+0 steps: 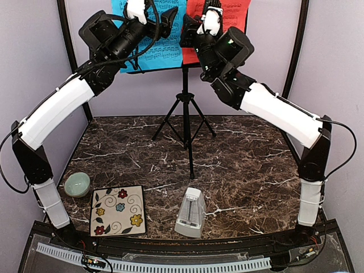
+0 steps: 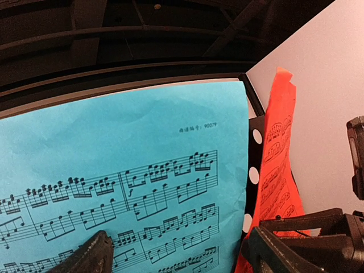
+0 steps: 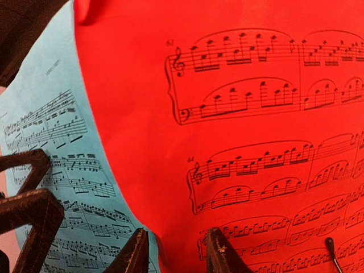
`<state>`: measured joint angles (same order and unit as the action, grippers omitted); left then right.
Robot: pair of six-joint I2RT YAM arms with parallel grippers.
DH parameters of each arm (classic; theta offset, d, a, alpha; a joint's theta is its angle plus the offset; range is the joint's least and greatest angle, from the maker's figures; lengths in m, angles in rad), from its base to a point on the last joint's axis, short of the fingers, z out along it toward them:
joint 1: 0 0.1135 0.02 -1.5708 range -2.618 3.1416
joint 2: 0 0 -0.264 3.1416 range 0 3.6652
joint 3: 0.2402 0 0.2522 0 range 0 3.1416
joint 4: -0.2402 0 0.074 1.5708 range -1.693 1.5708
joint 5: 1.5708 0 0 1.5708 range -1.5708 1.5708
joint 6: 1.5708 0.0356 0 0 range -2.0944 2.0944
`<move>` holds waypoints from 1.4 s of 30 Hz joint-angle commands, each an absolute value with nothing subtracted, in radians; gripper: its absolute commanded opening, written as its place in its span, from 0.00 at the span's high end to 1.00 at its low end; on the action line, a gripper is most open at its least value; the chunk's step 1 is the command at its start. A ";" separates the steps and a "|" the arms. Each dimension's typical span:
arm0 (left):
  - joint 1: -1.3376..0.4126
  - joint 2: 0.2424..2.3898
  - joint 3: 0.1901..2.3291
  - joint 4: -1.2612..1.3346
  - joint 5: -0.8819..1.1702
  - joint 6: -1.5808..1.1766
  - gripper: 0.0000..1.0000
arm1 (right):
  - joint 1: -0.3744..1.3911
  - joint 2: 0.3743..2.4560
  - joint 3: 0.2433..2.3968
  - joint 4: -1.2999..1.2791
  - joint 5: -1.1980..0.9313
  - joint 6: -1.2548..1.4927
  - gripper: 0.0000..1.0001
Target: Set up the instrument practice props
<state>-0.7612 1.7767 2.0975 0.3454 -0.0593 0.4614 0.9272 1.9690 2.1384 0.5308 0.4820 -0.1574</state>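
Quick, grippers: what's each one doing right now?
Left gripper: open, holding nothing, facing the blue sheet.
Right gripper: partly open, red sheet not gripped.

The music stand (image 1: 185,108) stands at upper centre of the overhead frame, at the back of the table (image 1: 244,165). On its desk the left sheet (image 1: 168,50) and right sheet (image 1: 236,14) sit side by side. The metronome (image 1: 191,213) stands at lower centre, the tile (image 1: 118,210) lies lower left, and the bowl (image 1: 77,184) sits just left of the tile.
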 commanded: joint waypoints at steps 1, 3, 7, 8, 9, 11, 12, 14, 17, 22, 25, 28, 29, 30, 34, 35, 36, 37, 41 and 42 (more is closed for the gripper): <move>-0.752 1.788 2.157 0.319 -0.047 0.464 0.14 | 0.927 1.990 2.173 0.558 0.468 -0.160 0.61; -0.750 1.797 2.175 0.308 -0.049 0.463 0.12 | 0.927 1.987 2.168 0.556 0.464 -0.159 0.60; -0.742 1.829 2.239 0.265 -0.074 0.462 0.10 | 0.927 1.977 2.146 0.552 0.438 -0.151 0.55; -0.739 1.836 2.251 0.259 -0.079 0.458 0.10 | 0.927 1.974 2.140 0.552 0.429 -0.149 0.54; -0.736 1.841 2.259 0.253 -0.082 0.456 0.09 | 0.927 1.970 2.133 0.551 0.422 -0.149 0.53; -0.733 1.842 2.263 0.254 -0.086 0.452 0.09 | 0.927 1.960 2.111 0.555 0.414 -0.144 0.52; -0.732 1.842 2.264 0.254 -0.087 0.452 0.09 | 0.927 1.955 2.101 0.559 0.411 -0.143 0.50; -0.731 1.842 2.266 0.253 -0.093 0.454 0.09 | 0.926 1.943 2.084 0.564 0.405 -0.142 0.47; -0.730 1.831 2.262 0.233 -0.094 0.446 0.08 | 0.927 1.918 2.062 0.562 0.393 -0.139 0.42; -0.731 1.720 2.097 0.284 -0.021 0.396 0.05 | 0.927 1.856 1.970 0.585 0.369 -0.131 0.36; -0.730 1.648 1.994 0.299 0.000 0.365 0.03 | 0.927 1.817 1.901 0.606 0.353 -0.132 0.33; -0.730 1.579 1.881 0.315 0.006 0.339 0.02 | 0.927 1.787 1.846 0.616 0.346 -0.132 0.31; -0.730 1.555 1.845 0.321 0.008 0.330 0.02 | 0.927 1.778 1.832 0.616 0.344 -0.130 0.31; -0.730 1.533 1.806 0.327 0.013 0.319 0.02 | 0.925 1.769 1.816 0.619 0.342 -0.130 0.30; -0.730 1.448 1.662 0.331 0.026 0.288 0.02 | 0.924 1.734 1.755 0.613 0.337 -0.120 0.27; -0.730 1.421 1.627 0.330 0.027 0.279 0.02 | 0.921 1.721 1.733 0.612 0.333 -0.116 0.26; -0.730 1.402 1.594 0.324 0.030 0.270 0.02 | 0.919 1.715 1.713 0.610 0.327 -0.111 0.25; -0.731 1.385 1.562 0.313 0.037 0.262 0.02 | 0.918 1.701 1.695 0.605 0.321 -0.105 0.24; -0.731 1.315 1.431 0.256 0.062 0.234 0.02 | 0.909 1.642 1.609 0.569 0.285 -0.073 0.16; -0.730 1.297 1.393 0.250 0.066 0.227 0.02 | 0.906 1.623 1.586 0.555 0.277 -0.062 0.14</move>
<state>-0.7364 1.3636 1.4998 0.2859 0.0292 0.2768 0.9199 1.6985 1.6497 0.5713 0.3206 -0.1062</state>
